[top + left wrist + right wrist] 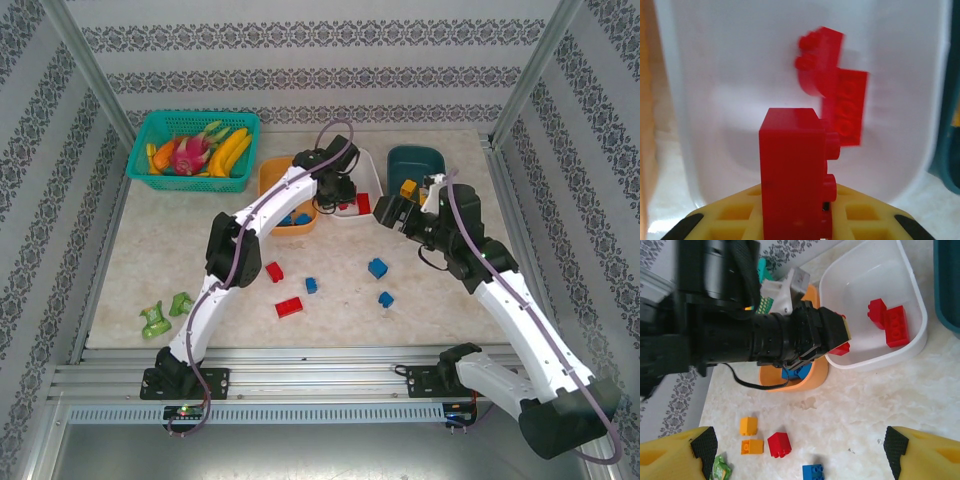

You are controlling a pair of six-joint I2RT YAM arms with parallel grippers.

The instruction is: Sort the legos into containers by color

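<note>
Overhead and wrist views show 2 robot arms sorting toy bricks on a pale table. The left gripper [839, 335] hangs over the white tub [860, 285], its yellow jaws closed tight on 1 red brick [790, 170] with the studs facing sideways. 2 more red bricks [890, 322] lie inside the white tub, so it appears to be the container for red, and the held brick is probably poised there for release.

Just left of the white tub in the overhead view, the orange tub [817, 375] holds blue bricks [795, 372]. Just right of the white tub stands the dark teal tub [415, 160]; it appears to hold at least 1 yellow brick.

The right gripper [800, 450] hovers near the white tub's front right corner, jaws spread wide with nothing between them. It seems to be keeping clear of the drop and is free for the next pick.

In front of the white tub, loose bricks wait on the table: 2 red ones [779, 444], 2 yellow ones [749, 426] and 3 blue ones [812, 472].
</note>
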